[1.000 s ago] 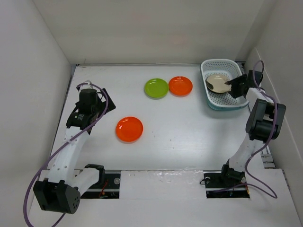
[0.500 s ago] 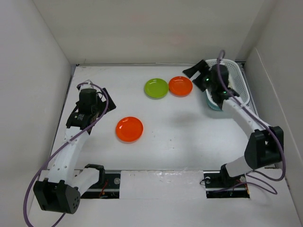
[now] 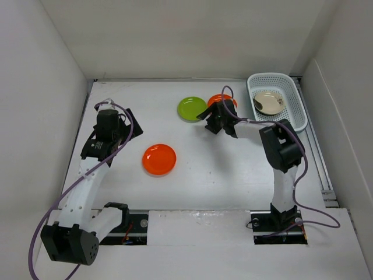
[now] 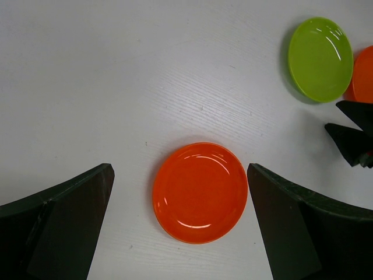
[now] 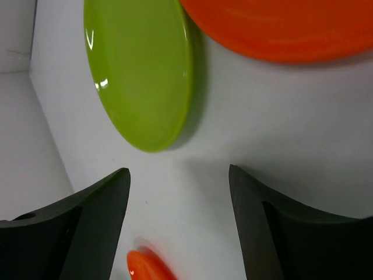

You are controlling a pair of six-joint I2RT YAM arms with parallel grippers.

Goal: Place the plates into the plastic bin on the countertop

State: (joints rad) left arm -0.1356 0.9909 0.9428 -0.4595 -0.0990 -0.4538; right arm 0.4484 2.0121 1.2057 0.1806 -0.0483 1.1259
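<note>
Cream plate (image 3: 269, 102) sits in the plastic bin (image 3: 295, 100). You've 3 more on the countertop (image 3: 221, 157): lime plate (image 3: 192, 109), far orange plate (image 5: 280, 29), near orange plate (image 3: 159, 159). Right gripper (image 5: 178, 175) hovers by lime & far orange, spread wide, empty. Left gripper (image 4: 180, 169) is wide over near orange.

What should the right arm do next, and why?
Probably ease the right gripper onto the rim of the lime green plate: its jaws stand open and empty just beside that plate and the far orange plate, both outside the plastic bin.
</note>
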